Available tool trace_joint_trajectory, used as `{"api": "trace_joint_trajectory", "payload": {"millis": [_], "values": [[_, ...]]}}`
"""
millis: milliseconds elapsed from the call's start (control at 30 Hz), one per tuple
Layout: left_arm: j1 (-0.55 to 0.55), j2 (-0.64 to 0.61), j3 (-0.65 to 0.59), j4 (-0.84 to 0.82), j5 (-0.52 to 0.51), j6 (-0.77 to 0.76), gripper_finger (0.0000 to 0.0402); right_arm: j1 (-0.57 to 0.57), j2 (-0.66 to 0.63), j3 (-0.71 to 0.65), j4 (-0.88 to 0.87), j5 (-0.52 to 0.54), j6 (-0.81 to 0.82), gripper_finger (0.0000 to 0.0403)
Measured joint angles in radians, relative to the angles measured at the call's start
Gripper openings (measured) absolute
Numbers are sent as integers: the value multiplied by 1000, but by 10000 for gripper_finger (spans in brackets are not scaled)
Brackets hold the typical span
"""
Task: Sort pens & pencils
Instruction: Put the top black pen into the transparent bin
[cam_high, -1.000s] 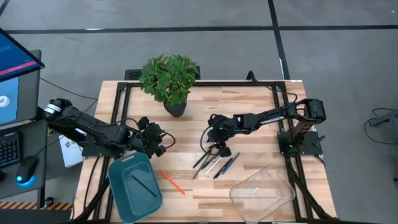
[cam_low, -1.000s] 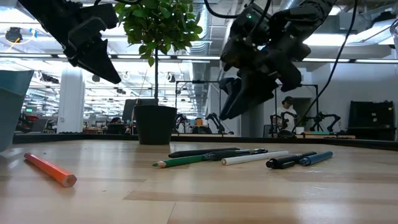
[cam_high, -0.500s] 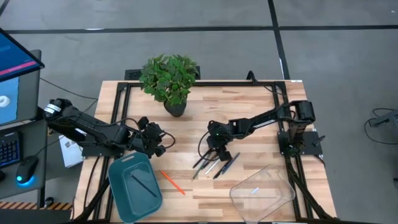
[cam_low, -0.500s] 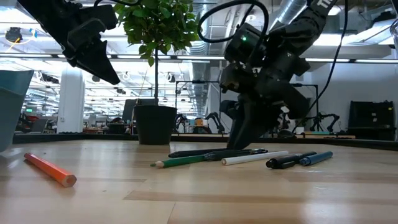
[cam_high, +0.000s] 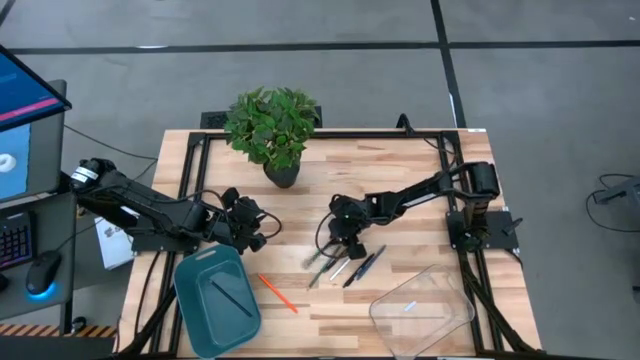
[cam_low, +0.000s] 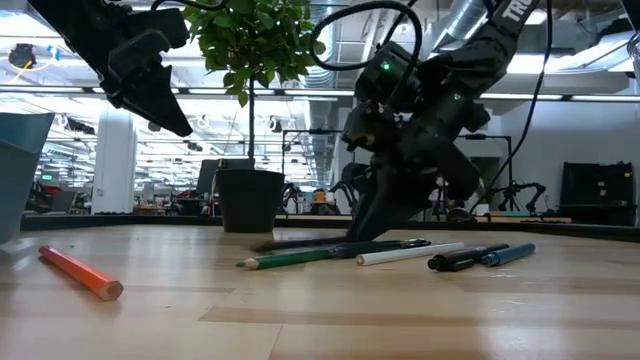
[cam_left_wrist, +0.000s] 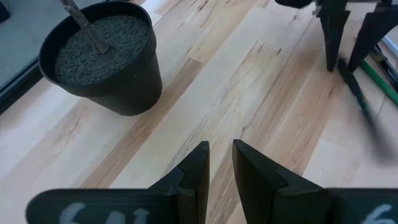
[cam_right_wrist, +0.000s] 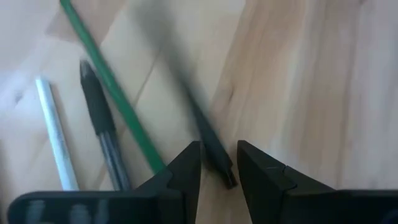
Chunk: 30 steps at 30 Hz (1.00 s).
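R gripper (cam_low: 372, 222) is down at the light wooden slatted table (cam_high: 400, 180), tips at the far-left end of the cluster of slim pens & pencils (cam_high: 343, 265) near table centre. In R wrist view its two dark fingers (cam_right_wrist: 186, 168) stand slightly apart, straddling one end of a blurred black pen (cam_right_wrist: 208, 146); cannot tell whether they are clamped on it or only bracketing it. Beside that pen: a green pencil (cam_low: 290, 259), a dark grey pen (cam_right_wrist: 102, 140), a whitish pen (cam_low: 410, 253), and further right a black pen (cam_low: 460, 260) touching a blue pen (cam_low: 508, 254). A bright orange pencil (cam_high: 277, 293) lies apart, left of the cluster, just right of the teal plastic tray (cam_high: 200, 305), which holds one dark stick (cam_high: 230, 296). A clear plastic tray (cam_high: 440, 320) at near right holds one small pale item (cam_high: 409, 306). L gripper (cam_left_wrist: 221, 165) hangs above the table at left, near the tray's far edge, fingers a narrow gap apart, nothing between them. A green leafy plant in a black pot (cam_high: 273, 130) stands at far centre-left.
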Motion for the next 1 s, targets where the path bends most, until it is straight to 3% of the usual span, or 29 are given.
{"api": "trace_joint_trajectory", "payload": {"millis": [567,1000], "values": [[0,0,0,-1,0,-6,63,9,37,-5,130,-1,49,127],[0,0,0,-1,5,-5,63,12,37,-5,132,7,81,127]]}}
